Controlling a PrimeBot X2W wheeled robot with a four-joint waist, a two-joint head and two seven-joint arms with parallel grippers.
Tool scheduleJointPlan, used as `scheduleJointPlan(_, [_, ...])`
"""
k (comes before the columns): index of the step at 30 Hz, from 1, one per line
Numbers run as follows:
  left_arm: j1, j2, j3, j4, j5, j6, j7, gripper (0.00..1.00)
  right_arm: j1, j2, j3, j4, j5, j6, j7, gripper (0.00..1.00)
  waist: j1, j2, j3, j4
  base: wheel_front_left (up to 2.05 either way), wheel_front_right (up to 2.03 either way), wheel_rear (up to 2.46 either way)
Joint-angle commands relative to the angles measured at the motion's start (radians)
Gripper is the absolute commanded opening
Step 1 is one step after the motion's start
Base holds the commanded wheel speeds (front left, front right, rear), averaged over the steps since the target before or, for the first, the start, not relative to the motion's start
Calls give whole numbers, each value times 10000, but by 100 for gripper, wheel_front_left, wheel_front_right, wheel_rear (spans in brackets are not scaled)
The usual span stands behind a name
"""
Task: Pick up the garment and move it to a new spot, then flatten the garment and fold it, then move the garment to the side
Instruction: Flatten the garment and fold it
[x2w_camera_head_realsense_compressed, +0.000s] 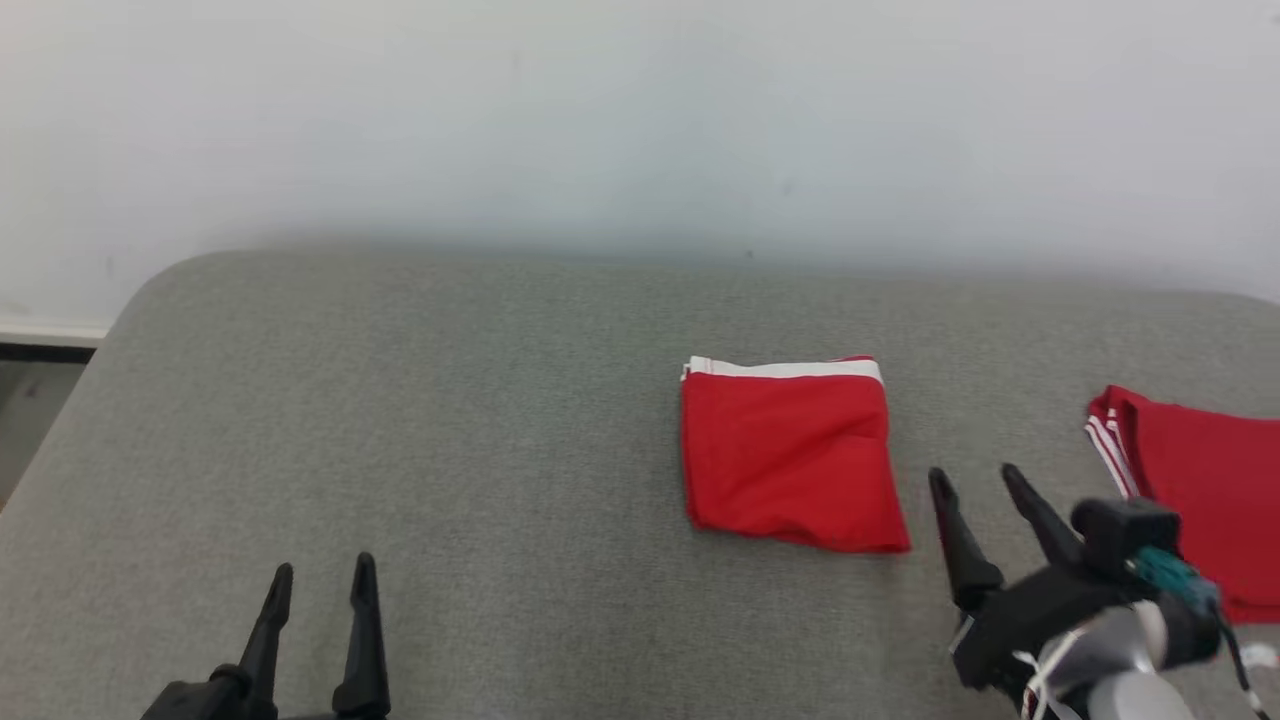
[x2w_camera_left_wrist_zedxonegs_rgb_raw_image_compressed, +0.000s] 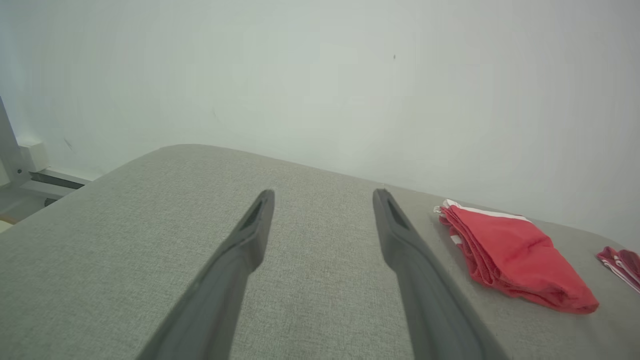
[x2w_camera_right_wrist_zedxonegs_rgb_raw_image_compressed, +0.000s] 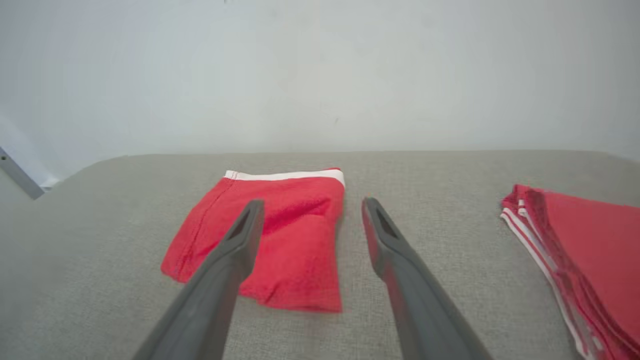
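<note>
Grey cushion (x2w_camera_head_realsense_compressed: 450, 450) below a pale wall (x2w_camera_head_realsense_compressed: 640, 120) bore the folded red garment (x2w_camera_head_realsense_compressed: 790, 455) right of centre, the right gripper (x2w_camera_head_realsense_compressed: 974, 473) gaping empty just beside its near corner, the left gripper (x2w_camera_head_realsense_compressed: 325, 565) likewise spread and empty, well apart.

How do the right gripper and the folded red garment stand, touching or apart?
Apart. Head view shows grey surface between right gripper and folded red garment.
</note>
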Motion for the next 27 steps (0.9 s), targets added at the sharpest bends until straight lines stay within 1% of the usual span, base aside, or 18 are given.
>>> scheduleJointPlan(1, [132, -75, 93, 47, 136, -17, -27, 100, 216, 111, -120, -201, -114, -20, -69, 100, 0, 0, -106, -261, 0, 0, 0])
scheduleJointPlan(4, [334, -181, 430, 272, 104, -75, -27, 100, 834, 252, -492, -838, -325, -20, -281, 100, 0, 0, -150, -477, 0, 0, 0])
scheduleJointPlan(7, [480, -253, 534, 507, 51, -113, -27, 100, 1293, 357, -715, -1061, -362, -20, -500, 100, 0, 0, -223, -650, 0, 0, 0])
scheduleJointPlan(8, [523, -278, 501, 573, 76, -46, 43, 100, 1415, 391, -784, -1063, -352, -20, -554, 100, 0, 0, -256, -693, 0, 0, 0])
scheduleJointPlan(14, [654, 15, 219, 860, 399, 170, 677, 100, 1936, 425, -801, -633, -250, -20, -294, 100, 0, 0, -400, -867, 0, 0, 0])
scheduleJointPlan(21, [868, 104, 250, 950, 368, 242, 511, 100, 2147, 445, -958, -461, -353, -20, -181, 100, 0, 0, -529, -1069, 0, 0, 0])
scheduleJointPlan(27, [1012, 68, 289, 875, 341, 178, 329, 100, 2162, 451, -779, -521, -305, -20, -225, 100, 0, 0, -574, -1132, 0, 0, 0])
